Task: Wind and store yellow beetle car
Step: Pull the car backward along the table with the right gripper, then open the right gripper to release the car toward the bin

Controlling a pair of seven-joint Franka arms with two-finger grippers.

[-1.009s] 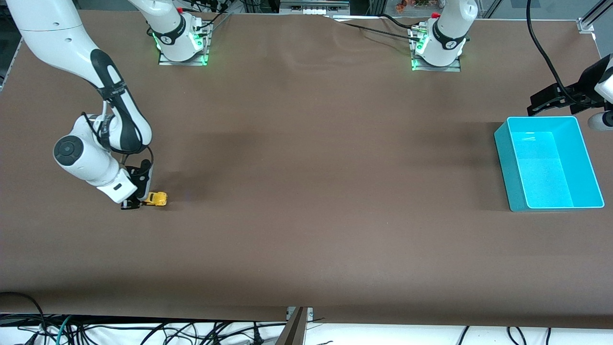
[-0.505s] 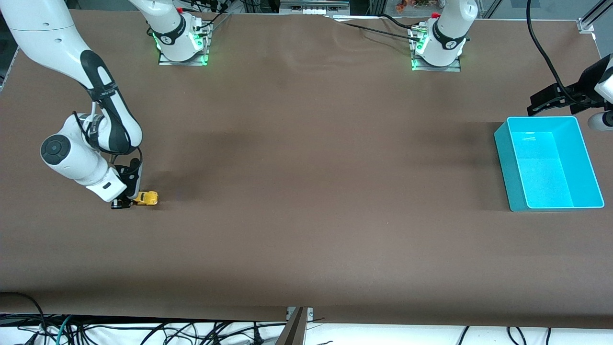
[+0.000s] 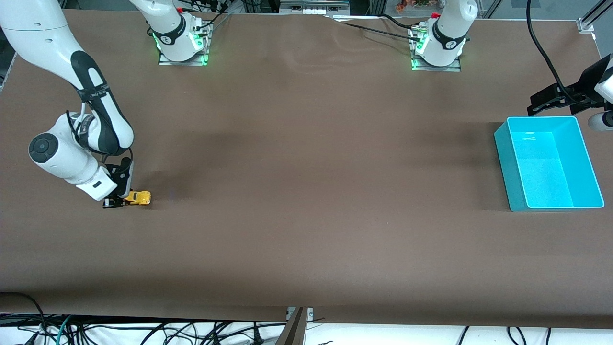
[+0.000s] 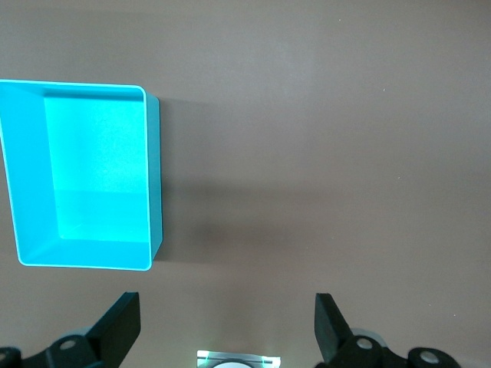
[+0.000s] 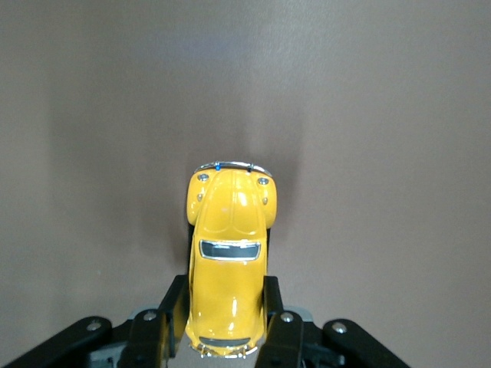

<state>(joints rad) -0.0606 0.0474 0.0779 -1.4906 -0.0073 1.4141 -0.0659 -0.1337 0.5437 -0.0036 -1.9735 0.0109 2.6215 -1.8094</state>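
The yellow beetle car (image 3: 138, 197) sits on the brown table at the right arm's end. In the right wrist view the car (image 5: 229, 264) lies between my fingers, which press on its sides. My right gripper (image 3: 125, 198) is shut on the car, low at the table. My left gripper (image 4: 226, 330) is open and empty, up in the air at the left arm's end, beside the teal bin (image 3: 550, 163). The bin also shows in the left wrist view (image 4: 153, 176) and is empty.
The two arm bases (image 3: 182, 40) (image 3: 438, 45) stand along the table edge farthest from the front camera. Black cables (image 3: 546, 52) hang near the bin. Brown table cloth (image 3: 311, 191) spreads between the car and the bin.
My right gripper has drawn the car along the table toward the right arm's end, away from the bin. The left arm has not moved.
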